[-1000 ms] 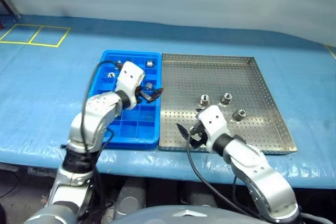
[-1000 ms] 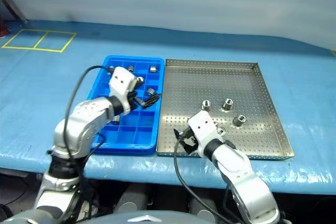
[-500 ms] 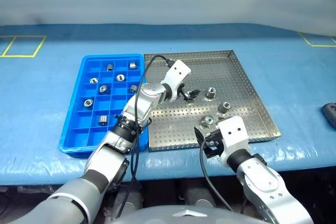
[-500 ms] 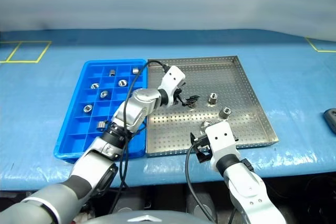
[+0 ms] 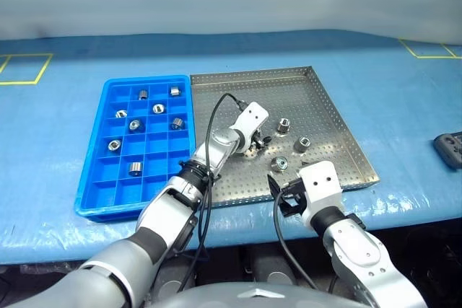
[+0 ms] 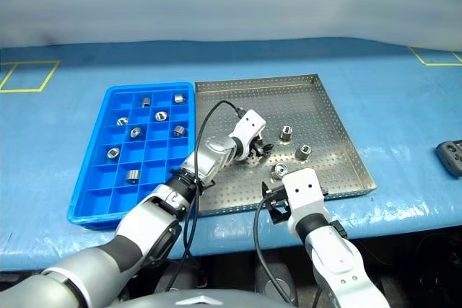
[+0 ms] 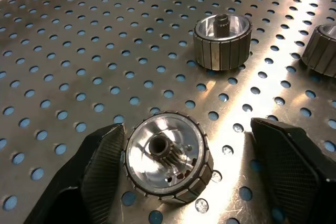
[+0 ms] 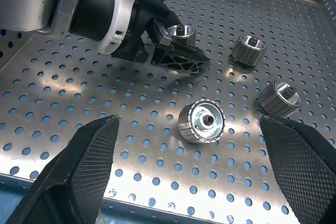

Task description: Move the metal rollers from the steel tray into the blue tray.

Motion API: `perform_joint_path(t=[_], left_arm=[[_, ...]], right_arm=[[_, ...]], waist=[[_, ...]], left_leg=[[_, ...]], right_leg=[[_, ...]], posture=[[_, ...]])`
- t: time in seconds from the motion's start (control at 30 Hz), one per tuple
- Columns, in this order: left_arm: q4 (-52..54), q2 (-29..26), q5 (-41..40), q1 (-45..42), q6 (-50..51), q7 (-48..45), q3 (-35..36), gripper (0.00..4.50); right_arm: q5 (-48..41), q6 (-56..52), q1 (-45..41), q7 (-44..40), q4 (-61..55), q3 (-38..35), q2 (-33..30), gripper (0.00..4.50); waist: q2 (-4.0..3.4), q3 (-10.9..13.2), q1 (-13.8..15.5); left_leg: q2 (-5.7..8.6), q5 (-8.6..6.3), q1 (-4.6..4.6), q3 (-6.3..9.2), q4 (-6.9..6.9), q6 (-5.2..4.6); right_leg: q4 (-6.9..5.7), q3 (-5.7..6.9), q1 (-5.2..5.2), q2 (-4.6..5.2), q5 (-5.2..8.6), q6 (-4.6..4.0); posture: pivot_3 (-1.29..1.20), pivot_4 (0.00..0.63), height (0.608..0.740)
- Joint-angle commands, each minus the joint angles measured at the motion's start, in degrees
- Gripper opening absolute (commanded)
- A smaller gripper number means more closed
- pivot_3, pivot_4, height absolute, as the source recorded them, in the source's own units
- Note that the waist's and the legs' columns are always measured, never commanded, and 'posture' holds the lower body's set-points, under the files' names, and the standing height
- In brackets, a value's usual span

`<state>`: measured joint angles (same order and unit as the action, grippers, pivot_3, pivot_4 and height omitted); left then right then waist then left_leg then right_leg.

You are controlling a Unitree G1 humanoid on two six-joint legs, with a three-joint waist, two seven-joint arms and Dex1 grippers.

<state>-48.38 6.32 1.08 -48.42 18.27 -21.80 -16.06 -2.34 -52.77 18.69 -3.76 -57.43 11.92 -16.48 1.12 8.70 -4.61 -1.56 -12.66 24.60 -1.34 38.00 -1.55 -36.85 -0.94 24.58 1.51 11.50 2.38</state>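
Counted eight shiny silver cylindrical metal rollers (image 5: pixel 134 125) in the bright blue compartmented plastic tray (image 5: pixel 115 209). Found four more on the perforated square steel tray (image 5: pixel 238 99): one roller (image 7: pixel 165 156) between the left pincer's (image 7: pixel 186 140) parted fingers (image 7: pixel 105 156), touching one; another roller (image 8: pixel 202 120) just ahead of the right pincer (image 8: pixel 189 124), spread wide.

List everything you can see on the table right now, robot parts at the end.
table cover: one, blue, under everything
steel tray: one, silver, perforated, right of the blue tray
blue tray: one, bright blue, gridded compartments, left of the steel tray
metal rollers in the steel tray: four, shiny silver, near the middle of it
metal rollers in the blue tray: eight, silver, one per compartment
tape lines: yellow, on the cover at the far corners
dark object: one, blackish, at the table's right edge, too small to identify
left gripper: black, open, around one roller in the steel tray
right gripper: black, open, at the steel tray's near rim
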Motion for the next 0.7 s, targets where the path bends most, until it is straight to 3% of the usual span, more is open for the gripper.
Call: perform_joint_path(t=[0.03,0.13,0.43,0.7], left_arm=[[2.5,0.8,-0.5,-0.7,-1.3,-0.7,1.5,2.56],[7.9,-0.1,-2.0,0.4,0.6,-2.9,3.0,1.74],[38.7,-7.1,-10.9,7.9,13.1,-9.5,8.3,1.74],[64.2,-22.2,-15.6,19.5,17.2,-14.1,12.3,1.74]], right_arm=[[0.2,0.7,-0.8,0.0,-2.3,0.1,0.0,4.50],[0.0,0.7,-1.7,-0.5,-1.7,0.2,-0.2,4.50],[-1.6,0.8,-10.2,-4.6,2.9,2.3,-1.4,4.50],[-3.9,3.5,-24.0,-12.7,12.3,7.6,-2.8,4.50]], waist=[[0.00,0.0,0.0],[0.00,0.0,0.1],[-0.02,0.0,0.8],[-0.03,0.0,3.9]], left_leg=[[-0.02,0.00,0.00,0.00,0.00,0.00],[-0.03,0.00,0.02,0.00,-0.01,0.00],[-0.11,0.01,-0.05,-0.02,-0.05,0.00],[-0.06,0.02,-0.11,0.01,-0.08,0.01]], right_leg=[[0.00,0.00,0.00,0.00,0.00,0.00],[0.01,0.00,0.01,0.02,0.00,0.00],[-0.05,-0.05,0.00,-0.02,-0.01,0.00],[-0.07,-0.05,-0.04,-0.08,-0.02,0.00]], posture=[[-0.16,0.150,0.740],[-0.13,0.150,0.740],[-0.02,0.150,0.740],[0.17,0.150,0.740]])
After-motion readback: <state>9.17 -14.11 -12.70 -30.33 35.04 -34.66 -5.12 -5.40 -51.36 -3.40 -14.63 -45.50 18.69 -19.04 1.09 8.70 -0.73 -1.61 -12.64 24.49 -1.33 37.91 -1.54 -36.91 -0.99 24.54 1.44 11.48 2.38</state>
